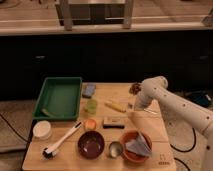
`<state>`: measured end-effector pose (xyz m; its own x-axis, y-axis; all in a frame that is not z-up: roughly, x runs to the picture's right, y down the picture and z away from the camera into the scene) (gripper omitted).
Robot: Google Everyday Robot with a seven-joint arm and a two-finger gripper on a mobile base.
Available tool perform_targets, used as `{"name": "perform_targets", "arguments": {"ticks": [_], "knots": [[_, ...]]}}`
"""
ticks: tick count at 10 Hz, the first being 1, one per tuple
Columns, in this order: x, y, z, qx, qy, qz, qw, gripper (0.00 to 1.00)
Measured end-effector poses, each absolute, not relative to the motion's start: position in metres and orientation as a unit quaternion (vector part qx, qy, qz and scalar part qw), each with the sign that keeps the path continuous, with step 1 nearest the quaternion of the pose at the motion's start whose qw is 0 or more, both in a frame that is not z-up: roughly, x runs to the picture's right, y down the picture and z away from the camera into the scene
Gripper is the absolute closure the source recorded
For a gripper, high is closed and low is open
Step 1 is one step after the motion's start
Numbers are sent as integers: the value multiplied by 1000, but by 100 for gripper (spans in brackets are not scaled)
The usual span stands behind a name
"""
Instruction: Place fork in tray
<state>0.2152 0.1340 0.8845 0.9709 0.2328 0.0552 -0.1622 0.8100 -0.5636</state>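
The green tray (57,97) sits at the table's back left, with a small pale item in its front corner. My gripper (133,108) hangs at the end of the white arm (165,97), low over the right-middle of the table, far right of the tray. A thin silvery fork (148,112) lies on the wood just right of the gripper. I cannot tell whether the gripper touches it.
A yellow stick (116,106) lies just left of the gripper. Between gripper and tray are a green cup (90,106) and a blue sponge (89,90). In front are two reddish-brown bowls (91,144), a white-handled brush (61,142), a white bowl (42,130) and a dark block (114,121).
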Motion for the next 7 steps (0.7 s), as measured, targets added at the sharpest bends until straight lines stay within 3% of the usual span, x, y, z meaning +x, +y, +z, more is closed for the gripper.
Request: {"name": "perform_targets", "arguments": {"ticks": [3, 7], "knots": [[225, 130, 887, -287, -55, 117, 949, 25], [238, 131, 896, -295, -43, 130, 946, 20]]}}
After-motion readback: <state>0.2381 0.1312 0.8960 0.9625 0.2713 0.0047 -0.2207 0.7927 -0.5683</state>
